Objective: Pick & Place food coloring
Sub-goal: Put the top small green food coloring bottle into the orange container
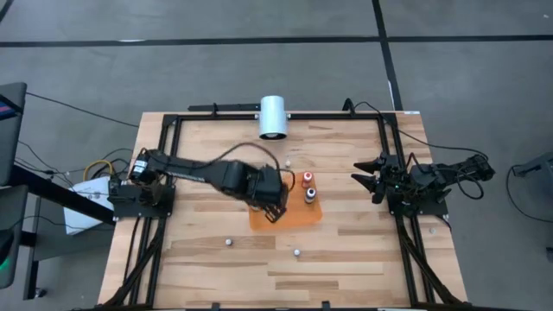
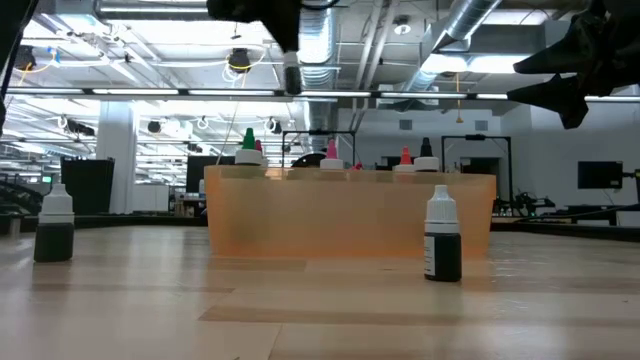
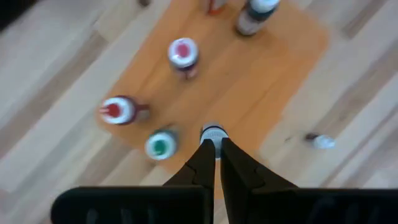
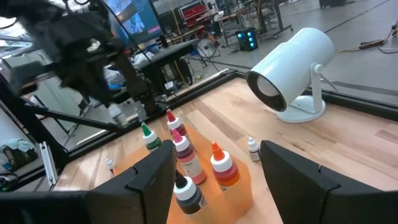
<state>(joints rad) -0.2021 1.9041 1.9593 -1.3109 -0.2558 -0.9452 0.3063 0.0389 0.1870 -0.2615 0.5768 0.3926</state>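
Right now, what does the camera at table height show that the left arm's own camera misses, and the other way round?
Only the table-height view shows the room behind the orange tray. Only the left wrist view looks down into the tray, showing the green cap and the left hand shut on a small bottle. Both show the tray and its colored-top bottles.

One orange tray (image 1: pixel 298 218). On it, five food coloring bottles (image 4: pixel 184 149) by the right wrist view, perhaps a sixth pinched in the left gripper (image 3: pixel 213 148). About four more bottles (image 2: pixel 441 238) stand loose on the table (image 1: pixel 346 259). One white cylinder (image 1: pixel 273 117), two arms
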